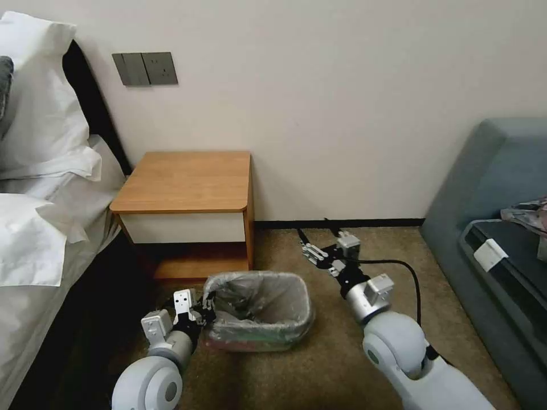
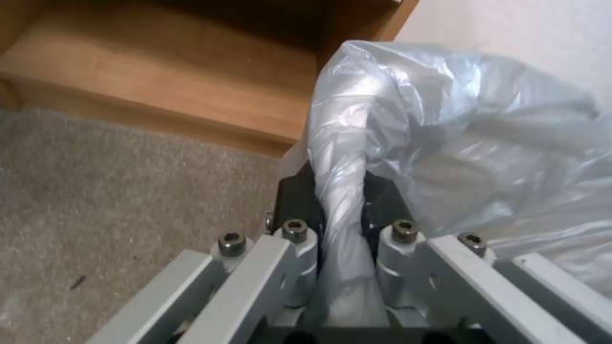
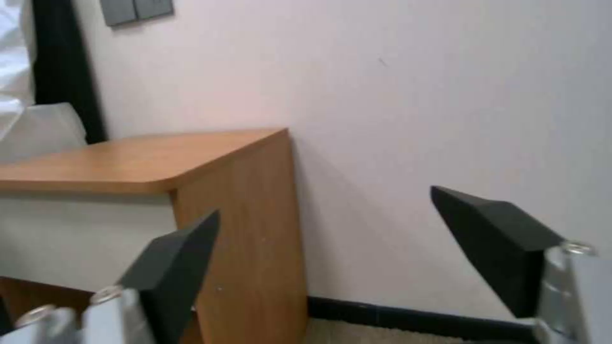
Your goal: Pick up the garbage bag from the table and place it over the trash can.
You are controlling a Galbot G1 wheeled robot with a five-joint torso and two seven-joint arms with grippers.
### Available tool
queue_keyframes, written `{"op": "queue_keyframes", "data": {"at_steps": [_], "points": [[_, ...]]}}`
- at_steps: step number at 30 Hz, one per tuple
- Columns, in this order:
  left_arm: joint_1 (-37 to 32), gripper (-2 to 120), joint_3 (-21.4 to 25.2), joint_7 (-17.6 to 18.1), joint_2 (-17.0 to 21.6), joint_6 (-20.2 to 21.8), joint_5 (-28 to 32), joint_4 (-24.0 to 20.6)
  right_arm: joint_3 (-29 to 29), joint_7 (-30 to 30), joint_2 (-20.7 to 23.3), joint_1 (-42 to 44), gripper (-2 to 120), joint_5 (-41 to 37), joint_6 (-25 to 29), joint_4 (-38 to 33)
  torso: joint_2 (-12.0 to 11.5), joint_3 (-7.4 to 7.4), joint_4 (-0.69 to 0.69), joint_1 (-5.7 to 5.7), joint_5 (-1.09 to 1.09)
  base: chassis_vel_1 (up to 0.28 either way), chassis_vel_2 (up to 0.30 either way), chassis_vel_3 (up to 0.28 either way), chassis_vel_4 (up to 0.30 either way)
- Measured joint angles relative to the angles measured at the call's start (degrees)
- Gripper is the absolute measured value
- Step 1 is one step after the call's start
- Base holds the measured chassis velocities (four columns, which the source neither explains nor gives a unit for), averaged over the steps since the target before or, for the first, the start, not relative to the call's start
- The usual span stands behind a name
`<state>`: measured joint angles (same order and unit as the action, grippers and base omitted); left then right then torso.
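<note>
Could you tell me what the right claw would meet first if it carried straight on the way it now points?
Most likely the wall. The open right claw hangs low over the carpet, aimed at the bare stretch of wall just beside the table. Nothing shows between its fingers and the wall, though depth is hard to judge.

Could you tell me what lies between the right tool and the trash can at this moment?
Only bare carpet: in the head view the open right tool hovers apart from the trash can, already lined with the garbage bag, with nothing between them.
</note>
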<state>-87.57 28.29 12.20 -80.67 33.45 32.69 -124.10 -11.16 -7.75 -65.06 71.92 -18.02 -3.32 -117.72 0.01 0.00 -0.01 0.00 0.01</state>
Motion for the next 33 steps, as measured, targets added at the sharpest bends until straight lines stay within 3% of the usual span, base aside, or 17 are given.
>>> {"op": "queue_keyframes", "data": {"at_steps": [3, 20, 23, 33], "points": [[0.0, 6, -0.2, 1.8, -0.2, 0.8, 2.0, 0.8, -0.9, 0.7, -0.6, 0.8, 99, 0.6, 0.6, -0.1, 0.0, 0.00, 0.00, 0.00, -0.01, 0.000, 0.000, 0.000, 0.000], [-2.4, 6, -0.7, -0.2, -0.6, -0.5, -0.2, 2.3, -0.3, 3.0, -2.6, 1.6, 100, 2.1, 2.0, -0.2, 0.0, 0.01, 0.01, 0.00, -0.01, 0.000, 0.000, 0.000, 0.000], [-2.4, 20, -0.7, 0.2, -0.7, -0.6, 0.2, 2.3, -0.3, 3.2, -2.5, 1.6, 100, 2.1, 2.2, 0.0, 0.0, 0.01, 0.01, 0.00, -0.01, 0.000, 0.000, 0.000, 0.000], [-2.5, 53, -0.7, 0.9, -0.9, -0.6, 0.4, 2.1, -0.5, 3.6, -2.5, 2.1, 100, 2.4, 2.5, 0.1, 0.0, 0.01, 0.01, 0.00, -0.01, 0.000, 0.000, 0.000, 0.000]]}}
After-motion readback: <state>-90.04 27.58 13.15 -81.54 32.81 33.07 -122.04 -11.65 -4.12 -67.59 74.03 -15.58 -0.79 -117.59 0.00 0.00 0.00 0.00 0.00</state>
